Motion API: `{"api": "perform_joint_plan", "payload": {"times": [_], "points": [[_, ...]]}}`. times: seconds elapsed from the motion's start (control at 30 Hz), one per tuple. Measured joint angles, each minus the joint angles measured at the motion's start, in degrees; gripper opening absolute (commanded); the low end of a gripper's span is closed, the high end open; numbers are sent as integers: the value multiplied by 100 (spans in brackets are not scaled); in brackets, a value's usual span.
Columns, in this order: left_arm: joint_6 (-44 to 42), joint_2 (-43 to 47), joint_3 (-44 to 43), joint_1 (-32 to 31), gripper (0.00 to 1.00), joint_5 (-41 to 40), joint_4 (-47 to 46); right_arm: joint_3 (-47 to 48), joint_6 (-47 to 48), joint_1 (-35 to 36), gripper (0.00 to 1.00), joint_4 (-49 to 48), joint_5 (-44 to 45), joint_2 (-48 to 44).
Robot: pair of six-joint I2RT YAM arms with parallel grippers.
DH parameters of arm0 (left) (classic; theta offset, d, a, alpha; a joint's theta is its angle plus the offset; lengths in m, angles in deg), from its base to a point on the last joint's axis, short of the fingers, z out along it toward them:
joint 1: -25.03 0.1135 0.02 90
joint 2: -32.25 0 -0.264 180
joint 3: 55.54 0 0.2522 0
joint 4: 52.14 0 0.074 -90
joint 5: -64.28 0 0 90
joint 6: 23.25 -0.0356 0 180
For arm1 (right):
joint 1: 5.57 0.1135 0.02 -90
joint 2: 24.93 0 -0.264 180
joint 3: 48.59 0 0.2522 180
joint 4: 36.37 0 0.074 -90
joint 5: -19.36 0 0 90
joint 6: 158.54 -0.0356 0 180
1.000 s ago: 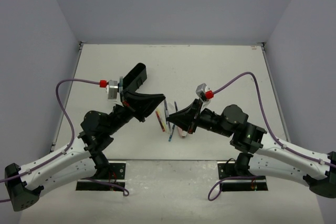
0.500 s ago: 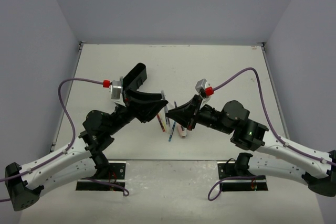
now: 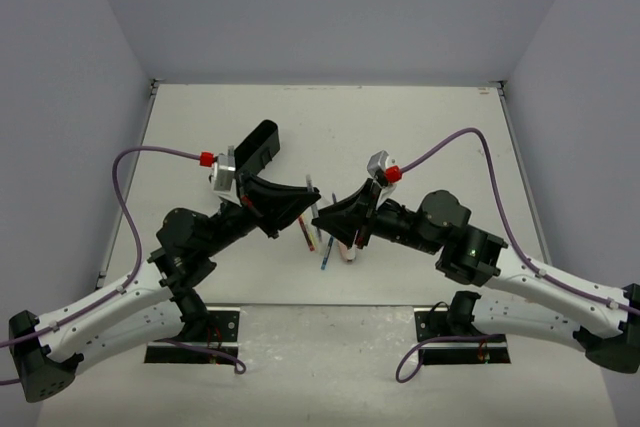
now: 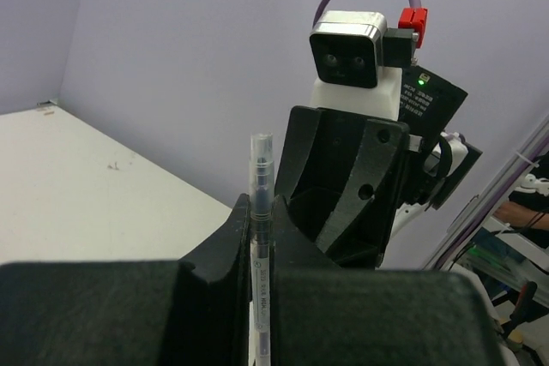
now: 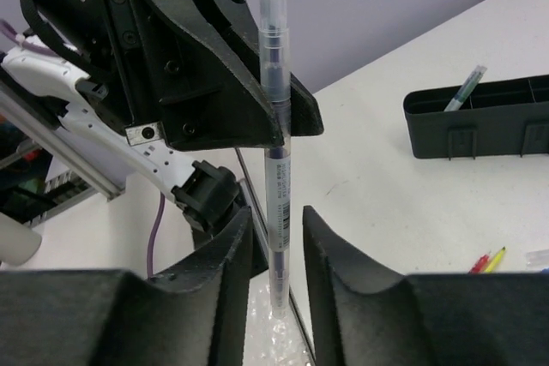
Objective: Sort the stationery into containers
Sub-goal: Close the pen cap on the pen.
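— Where is the pen, then?

— Up in the air between the two arms. It's a slim transparent pen (image 4: 259, 169) with a clear plastic barrel, a dark core inside, small print down its side and a stepped, frosted end on top. The left end effector (image 4: 260, 220) is clenched on it, its matte black fingers pressed flat against the barrel from both sides.

— And the other one?

— The right end effector (image 5: 276, 220) sits around the lower barrel but has released it. Its curved black fingers (image 5: 236, 255) stand a little off the plastic on either side.

— What's underneath?

— A loose pile of stationery on the desk (image 3: 420, 137). There's a red and yellow pair (image 3: 305, 230) lying side by side, a thin blue pen (image 3: 327, 247) and a small pinkish block (image 3: 348, 252). The desk itself is smooth and off-white.

— The container?

— A long, narrow organiser tray (image 5: 480, 126) in dull black plastic, with straight walls and dividers showing at one end. It lies well apart from the pile, behind the left wrist. One pale greenish pen (image 5: 466, 90) leans tilted out of it.
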Motion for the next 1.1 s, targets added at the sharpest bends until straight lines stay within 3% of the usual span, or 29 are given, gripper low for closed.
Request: {"api": "perform_joint_plan", "payload": {"times": [0.1,0.27,0.33,0.37,0.4,0.5,0.53,0.6,0.73,0.87,1.1], "points": [[2,-9,0,0,0,111,-19,51,14,2,43,-19,-229,162],[-5,-26,-9,0,0,204,-24,118,-2,1,1,-39,-453,496],[-24,-26,-11,0,0,220,-13,146,-4,2,0,-35,-481,562],[-30,-26,-20,2,13,220,-13,155,11,0,0,-33,-496,563],[-41,-26,-39,0,37,220,-5,164,22,0,0,-37,-511,561],[-88,-26,-116,0,68,251,39,181,25,2,0,-64,-545,548],[-112,-23,-135,0,70,256,49,182,30,2,0,-64,-553,546],[-136,-20,-203,-1,67,257,121,182,36,2,0,-54,-563,541],[-246,-65,-589,0,47,249,453,174,76,2,0,6,-599,488],[-403,-202,-1178,0,32,248,736,133,126,2,0,56,-690,402],[-494,-382,-1456,0,30,288,1007,125,198,2,0,106,-719,251]]}}
